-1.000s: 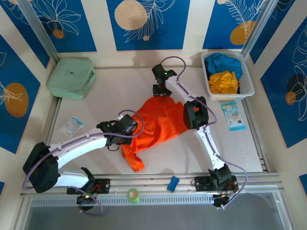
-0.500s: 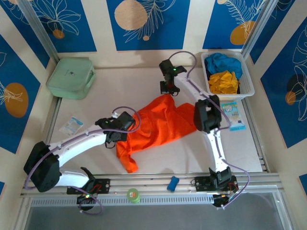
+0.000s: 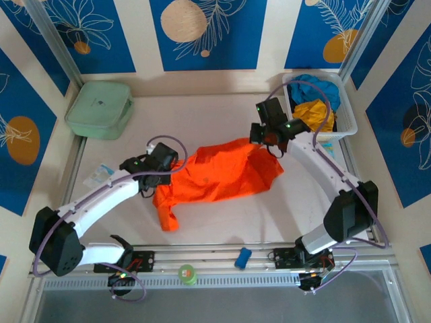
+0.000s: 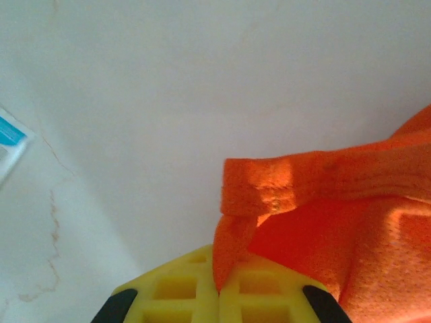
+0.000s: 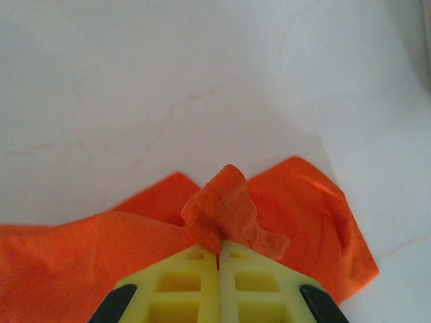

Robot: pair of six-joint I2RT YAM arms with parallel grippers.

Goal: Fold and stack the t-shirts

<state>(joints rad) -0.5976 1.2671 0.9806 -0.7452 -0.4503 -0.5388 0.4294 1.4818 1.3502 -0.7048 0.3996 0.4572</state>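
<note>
The orange t-shirt (image 3: 219, 176) is stretched across the middle of the table, one sleeve trailing toward the near edge. My left gripper (image 3: 160, 161) is shut on its left edge; in the left wrist view a hem fold of the orange t-shirt (image 4: 316, 182) is pinched between the yellow fingers (image 4: 175, 293). My right gripper (image 3: 264, 134) is shut on its far right corner; the right wrist view has a bunch of the orange t-shirt (image 5: 225, 205) clamped in the fingers (image 5: 259, 286). A yellow t-shirt (image 3: 316, 111) and a blue t-shirt (image 3: 313, 84) lie in the white basket (image 3: 347, 118).
A pale green case (image 3: 100, 109) sits at the far left. Small packets lie at the left (image 3: 100, 176) and under the right arm (image 3: 330, 156). A blue object (image 3: 243, 257) and a green tape roll (image 3: 186, 273) rest on the near rail.
Both grippers moved apart, the left one to the left and the right one to the right toward the basket, pulling the orange t-shirt out wider and flatter.
</note>
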